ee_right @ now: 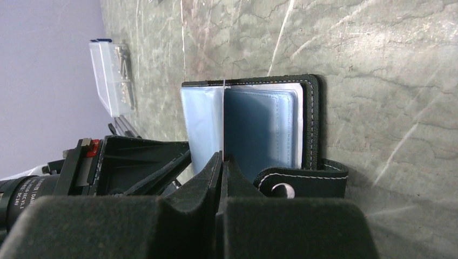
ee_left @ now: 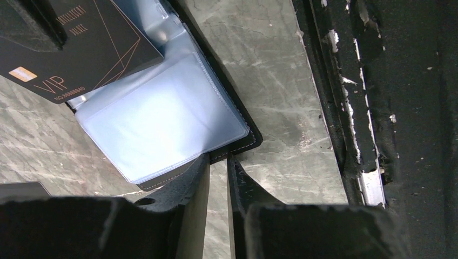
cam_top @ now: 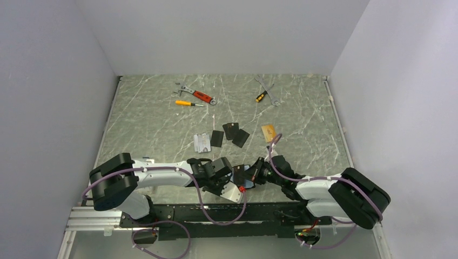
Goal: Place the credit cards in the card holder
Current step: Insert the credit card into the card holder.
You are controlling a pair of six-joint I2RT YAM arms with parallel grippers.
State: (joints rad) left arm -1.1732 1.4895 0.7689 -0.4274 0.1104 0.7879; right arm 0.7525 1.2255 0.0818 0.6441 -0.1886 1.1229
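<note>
Only thing I can actually read is on the black card [ee_left: 97, 48]: "VIP" in gold, a tiny "NO.8888…" number under it, and small print higher up that looks like "INTELLIGENT". Everything else is too blurry.

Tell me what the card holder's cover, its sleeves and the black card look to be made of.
Card holder cover: black leather or an imitation, matte, with pale stitching along the edge. Sleeves: clear, slightly frosted plastic; they catch a soft sheen. Black card: probably plastic, matte, with fine metallic-looking lines and print.
</note>
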